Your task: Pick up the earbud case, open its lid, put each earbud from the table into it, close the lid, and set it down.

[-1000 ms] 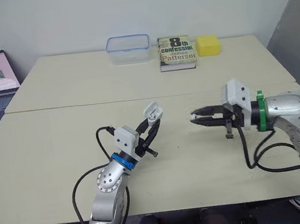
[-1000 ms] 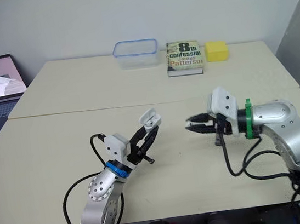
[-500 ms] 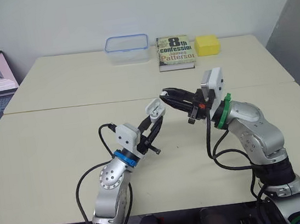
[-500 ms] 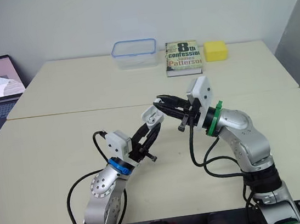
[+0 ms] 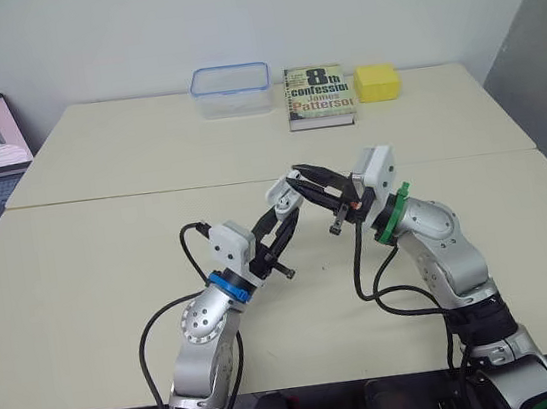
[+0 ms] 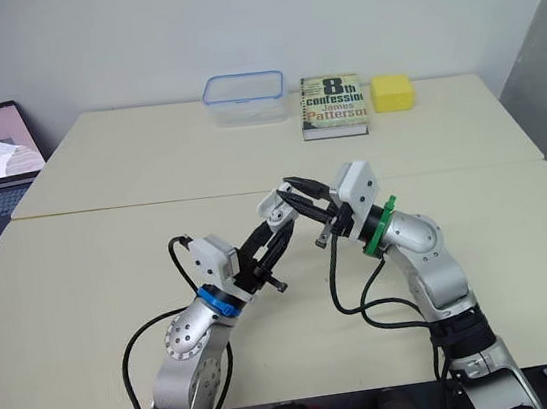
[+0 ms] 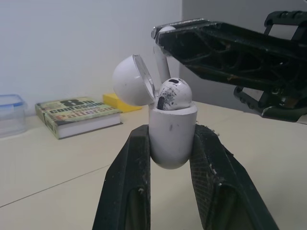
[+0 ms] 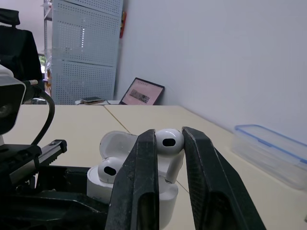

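The left gripper (image 5: 283,215) clamps the earbud case (image 7: 172,136), lid (image 7: 132,80) open; its wrist view reveals a first earbud (image 7: 173,95) seated. The right gripper (image 5: 302,176) pinches the second earbud (image 8: 169,140) just above.

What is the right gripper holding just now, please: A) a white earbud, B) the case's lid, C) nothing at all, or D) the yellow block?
A: the right gripper is shut on a white earbud, poised just above the open earbud case that the left gripper holds.

Table (image 5: 108,246): container (image 5: 232,90), book (image 5: 319,96), sponge (image 5: 377,82) (yellow).
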Robot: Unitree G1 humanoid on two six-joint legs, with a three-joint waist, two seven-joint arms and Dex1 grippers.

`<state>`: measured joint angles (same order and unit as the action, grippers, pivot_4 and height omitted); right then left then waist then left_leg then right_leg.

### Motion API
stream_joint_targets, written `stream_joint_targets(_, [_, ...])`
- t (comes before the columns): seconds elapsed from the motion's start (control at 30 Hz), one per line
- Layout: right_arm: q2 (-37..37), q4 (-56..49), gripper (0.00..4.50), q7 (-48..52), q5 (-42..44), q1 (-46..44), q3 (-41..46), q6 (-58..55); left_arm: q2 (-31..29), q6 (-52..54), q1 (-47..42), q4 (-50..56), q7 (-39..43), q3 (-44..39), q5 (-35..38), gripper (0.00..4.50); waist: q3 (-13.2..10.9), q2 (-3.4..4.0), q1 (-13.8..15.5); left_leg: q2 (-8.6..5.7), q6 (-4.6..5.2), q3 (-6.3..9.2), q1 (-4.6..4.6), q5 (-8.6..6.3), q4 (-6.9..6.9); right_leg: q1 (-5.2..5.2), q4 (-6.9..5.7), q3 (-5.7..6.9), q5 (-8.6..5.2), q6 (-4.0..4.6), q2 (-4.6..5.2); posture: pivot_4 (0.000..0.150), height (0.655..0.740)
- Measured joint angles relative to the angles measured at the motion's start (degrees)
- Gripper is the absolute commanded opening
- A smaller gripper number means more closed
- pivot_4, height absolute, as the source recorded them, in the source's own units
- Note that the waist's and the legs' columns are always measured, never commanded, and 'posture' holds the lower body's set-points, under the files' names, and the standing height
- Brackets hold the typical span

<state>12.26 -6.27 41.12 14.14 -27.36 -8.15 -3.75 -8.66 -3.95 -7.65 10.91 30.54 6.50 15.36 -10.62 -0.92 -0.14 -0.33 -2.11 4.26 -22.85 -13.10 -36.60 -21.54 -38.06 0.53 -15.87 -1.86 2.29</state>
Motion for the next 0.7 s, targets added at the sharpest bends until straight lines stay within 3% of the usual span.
stream_joint_targets(0.7, [0.9,2.0,0.39,0.2,-2.1,1.4,-2.0,5.0,0.1,1.2,0.1,0.3,-0.1,0.4,0.0,0.75,0.0,0.01,0.0,0.0,0.0,0.0,0.0,0.0,0.02,-0.02,0.0,-0.02,0.0,0.0,0.0,0.15,0.74])
